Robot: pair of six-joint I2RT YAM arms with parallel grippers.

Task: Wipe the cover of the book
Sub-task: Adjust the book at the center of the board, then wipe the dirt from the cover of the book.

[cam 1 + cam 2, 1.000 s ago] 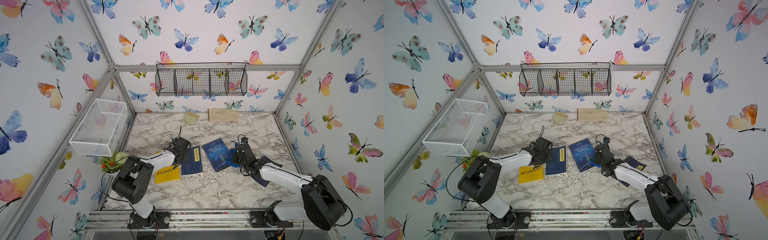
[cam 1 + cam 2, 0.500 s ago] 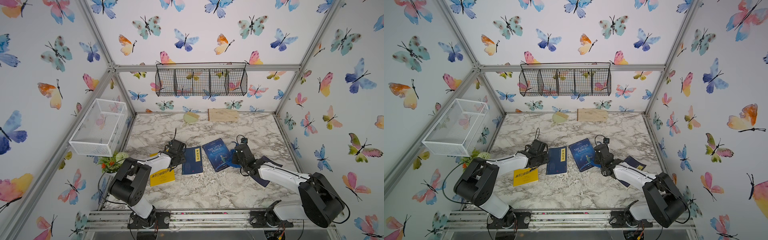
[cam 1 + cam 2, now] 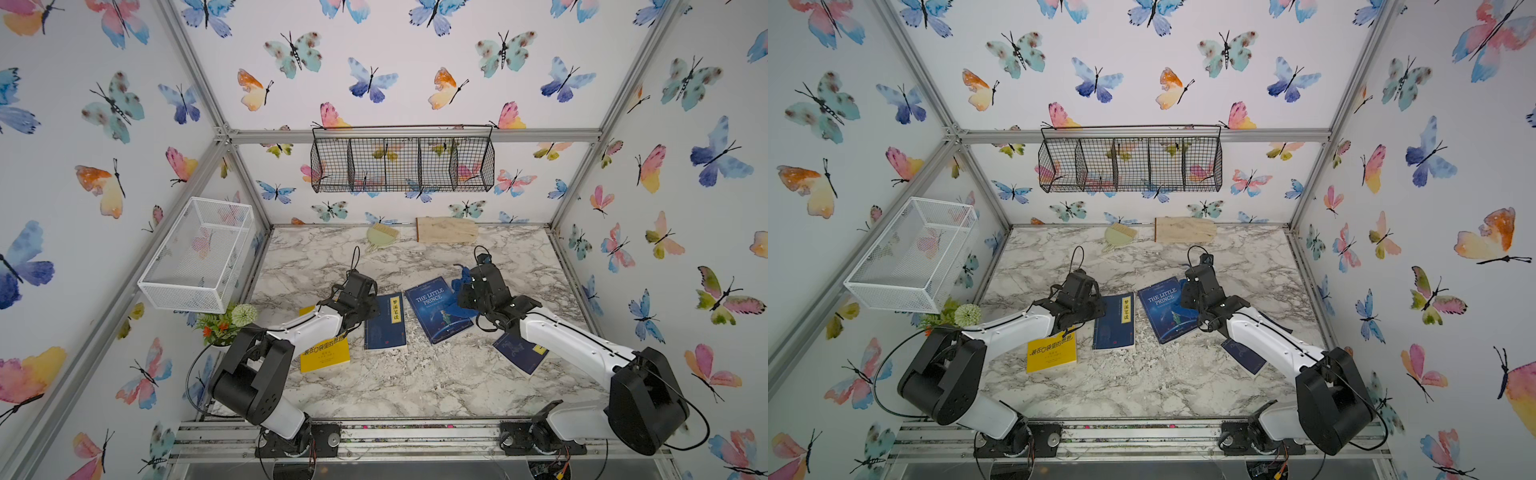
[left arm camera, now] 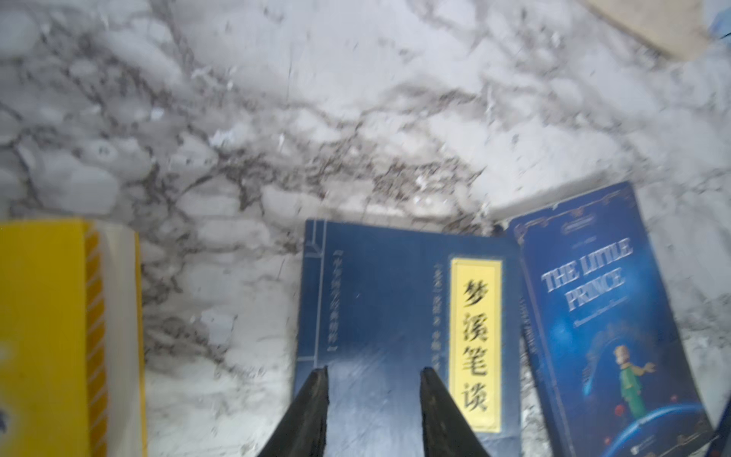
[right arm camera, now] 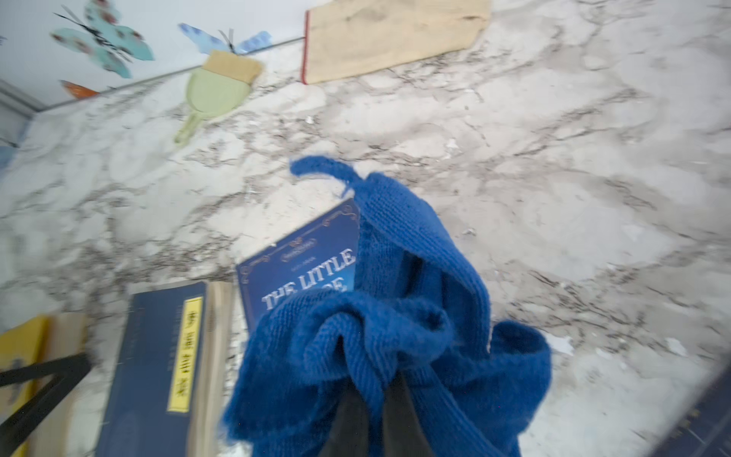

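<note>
Blue book (image 3: 436, 316) flat — cloth (image 5: 395, 316) over corner

**A:** Both top views are bright and evenly lit from above. There are only soft, short shadows under the arms on the bench (image 3: 415, 386), and a wide-angle stretch at the frame's corners.

**B:** The wrist views are poorer. The left is motion-smeared, the yellow book (image 4: 47, 336) mushy. In the right, the blue cloth (image 5: 395, 316) and the fingers (image 5: 350, 419) are out of focus.
</note>
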